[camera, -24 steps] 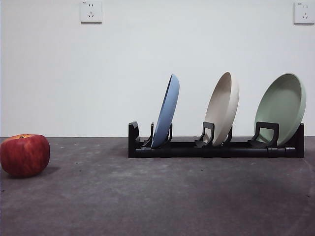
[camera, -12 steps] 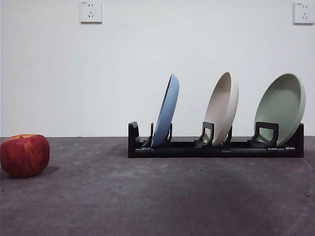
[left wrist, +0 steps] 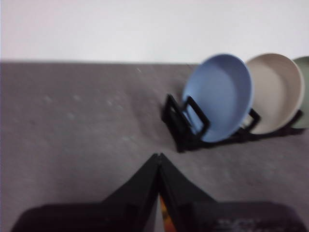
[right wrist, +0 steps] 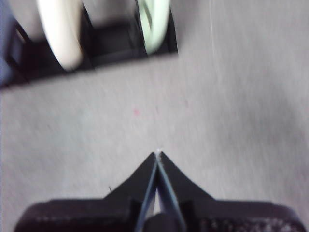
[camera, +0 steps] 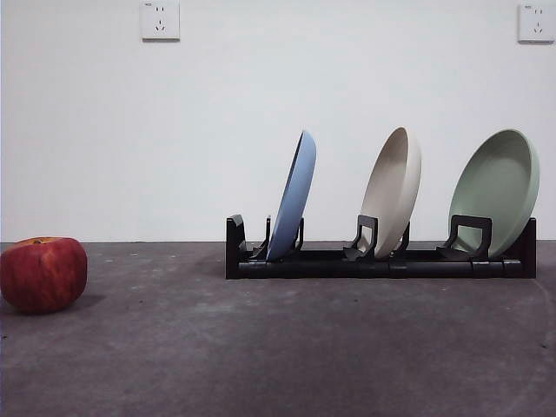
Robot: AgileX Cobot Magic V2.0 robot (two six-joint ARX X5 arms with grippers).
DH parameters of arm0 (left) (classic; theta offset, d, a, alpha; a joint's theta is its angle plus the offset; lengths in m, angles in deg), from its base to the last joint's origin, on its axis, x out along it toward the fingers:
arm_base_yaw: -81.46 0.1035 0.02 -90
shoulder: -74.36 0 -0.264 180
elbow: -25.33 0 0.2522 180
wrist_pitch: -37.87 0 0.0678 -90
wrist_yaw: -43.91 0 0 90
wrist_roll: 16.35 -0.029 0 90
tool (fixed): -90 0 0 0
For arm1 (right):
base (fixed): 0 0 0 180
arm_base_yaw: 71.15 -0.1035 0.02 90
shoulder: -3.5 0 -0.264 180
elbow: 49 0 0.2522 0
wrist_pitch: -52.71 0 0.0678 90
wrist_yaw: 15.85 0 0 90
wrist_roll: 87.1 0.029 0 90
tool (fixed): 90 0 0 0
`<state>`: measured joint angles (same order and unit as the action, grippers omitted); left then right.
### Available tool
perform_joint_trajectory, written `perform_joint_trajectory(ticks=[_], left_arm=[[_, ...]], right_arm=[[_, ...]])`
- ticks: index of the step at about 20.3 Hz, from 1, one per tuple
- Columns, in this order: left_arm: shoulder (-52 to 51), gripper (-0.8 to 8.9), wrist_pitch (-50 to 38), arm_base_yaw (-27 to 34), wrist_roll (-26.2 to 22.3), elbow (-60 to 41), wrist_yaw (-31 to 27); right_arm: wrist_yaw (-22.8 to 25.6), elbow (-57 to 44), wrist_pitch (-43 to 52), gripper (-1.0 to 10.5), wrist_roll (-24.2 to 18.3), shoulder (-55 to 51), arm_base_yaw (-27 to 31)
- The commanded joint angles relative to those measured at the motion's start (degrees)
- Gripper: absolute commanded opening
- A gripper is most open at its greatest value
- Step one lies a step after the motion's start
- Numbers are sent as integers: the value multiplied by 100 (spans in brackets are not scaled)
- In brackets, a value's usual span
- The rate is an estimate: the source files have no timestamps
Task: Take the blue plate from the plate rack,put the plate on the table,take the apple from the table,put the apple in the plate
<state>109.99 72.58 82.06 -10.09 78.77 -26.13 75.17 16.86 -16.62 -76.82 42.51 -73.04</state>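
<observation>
While the blue plate (camera: 294, 198) leans upright in the plate rack (camera: 380, 261), well apart from both grippers, left gripper (left wrist: 159, 157) and right gripper (right wrist: 157, 154) hang above bare table (camera: 287, 347), jaws pressed together. Apple (camera: 43, 274) on dark grey table, far left; white wall (camera: 217, 122) behind.

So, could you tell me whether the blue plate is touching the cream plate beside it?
Apart. The front view shows the blue plate and the cream plate in separate slots, with wall visible between them.

- no readable text, labels, brands or numbers anywhere
- two white wall sockets (camera: 161, 20) carry a tiny mark at the top (too small to read)
- plates, rack, apple: no lettering visible in any view
</observation>
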Motion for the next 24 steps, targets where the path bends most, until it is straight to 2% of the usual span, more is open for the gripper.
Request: perform_joint_trajectory(ticks=[1,6,10,15,19,22,24], left_arm=[[396,-5,76,11,450,168,317],[1832,-5,966,9,472,1115,837],[3121,-5,1690,-57,446,2302,1432],[4395,-5,2391,-348,380,3722,1502],[5263,-6,2765,-748,258,4806,1504],[6035,-5,3102,-1097,229,5768,1515],[6590,-5,3296,-1290,258,6474,1770]], right_arm=[[-20,138,-201,0,4,269,2],[-46,367,-619,0,-238,664,4],[-374,367,-634,0,-254,660,4],[-940,367,-990,0,-262,660,2],[-962,367,-1228,0,-271,660,2],[-962,367,-1381,0,-125,660,2],[-962,367,-1475,0,-122,658,2]])
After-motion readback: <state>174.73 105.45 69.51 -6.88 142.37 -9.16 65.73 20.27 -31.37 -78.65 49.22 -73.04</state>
